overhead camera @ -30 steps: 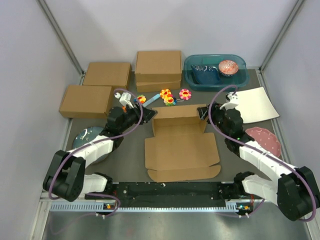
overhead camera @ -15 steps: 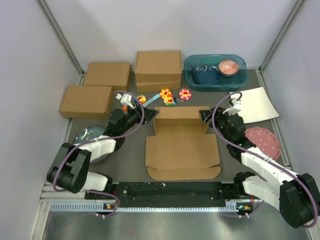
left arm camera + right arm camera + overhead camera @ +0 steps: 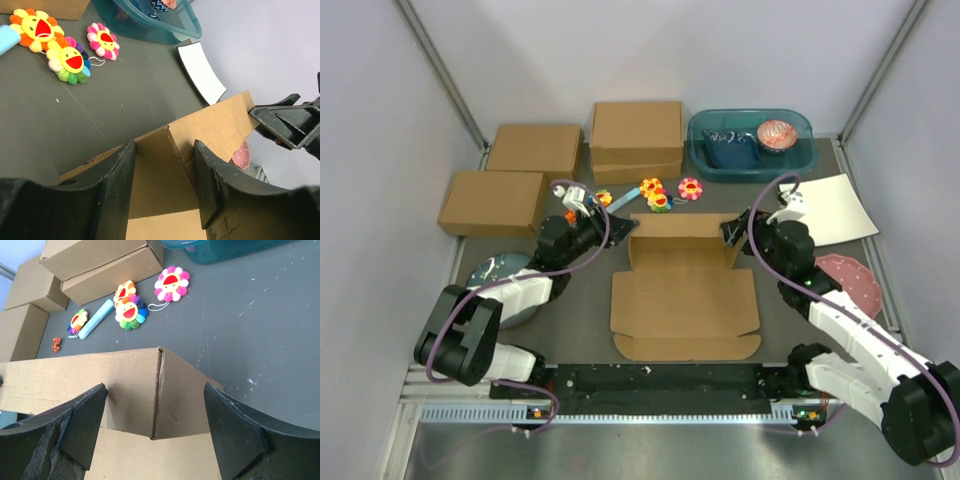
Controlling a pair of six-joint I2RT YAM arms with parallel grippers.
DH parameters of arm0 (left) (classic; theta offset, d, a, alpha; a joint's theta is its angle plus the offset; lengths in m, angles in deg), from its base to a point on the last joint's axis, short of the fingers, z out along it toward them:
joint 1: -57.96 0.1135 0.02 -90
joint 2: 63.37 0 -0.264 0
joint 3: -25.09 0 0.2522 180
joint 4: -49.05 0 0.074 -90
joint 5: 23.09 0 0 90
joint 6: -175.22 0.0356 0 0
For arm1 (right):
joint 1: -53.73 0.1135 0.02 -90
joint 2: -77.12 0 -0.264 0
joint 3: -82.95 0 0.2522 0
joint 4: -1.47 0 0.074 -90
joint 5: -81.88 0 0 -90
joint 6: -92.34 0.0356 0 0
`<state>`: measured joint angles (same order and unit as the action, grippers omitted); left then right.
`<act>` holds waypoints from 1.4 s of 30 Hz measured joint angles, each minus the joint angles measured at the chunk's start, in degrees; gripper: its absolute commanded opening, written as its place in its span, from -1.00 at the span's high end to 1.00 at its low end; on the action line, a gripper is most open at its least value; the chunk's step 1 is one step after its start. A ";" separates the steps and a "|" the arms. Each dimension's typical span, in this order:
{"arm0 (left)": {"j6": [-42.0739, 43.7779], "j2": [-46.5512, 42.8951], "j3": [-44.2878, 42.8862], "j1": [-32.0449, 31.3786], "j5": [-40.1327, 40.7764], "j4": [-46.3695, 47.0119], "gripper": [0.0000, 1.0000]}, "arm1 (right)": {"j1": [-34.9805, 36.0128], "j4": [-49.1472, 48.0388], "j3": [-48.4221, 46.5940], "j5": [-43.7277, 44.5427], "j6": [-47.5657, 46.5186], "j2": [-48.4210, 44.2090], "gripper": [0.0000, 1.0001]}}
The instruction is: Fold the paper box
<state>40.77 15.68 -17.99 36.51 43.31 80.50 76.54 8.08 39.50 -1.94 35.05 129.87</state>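
Paper box (image 3: 685, 300) half-folded (rear wall (image 3: 680, 228) upright)

Top cam: high above the near edge, looking down on the whole table (image 3: 585, 320). Wrist cams: close in at the far wall of the paper box (image 3: 685, 300) (left one faces far-right, right one far-left). All three share that wall and the plush flowers (image 3: 660, 192).

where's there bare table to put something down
Bare mat lies left of the paper box, beside the left arm, and right of the plush flowers, before the teal bin. Crowded along the back left: cardboard boxes.
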 measured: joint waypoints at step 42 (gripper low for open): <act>1.97 -2.16 -3.15 -0.85 2.16 -9.09 0.28 | -9.16 -22.10 11.02 -14.64 6.93 2.86 0.30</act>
<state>42.74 13.51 -21.14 35.66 45.48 71.41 67.38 -14.02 50.51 -16.59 41.98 132.73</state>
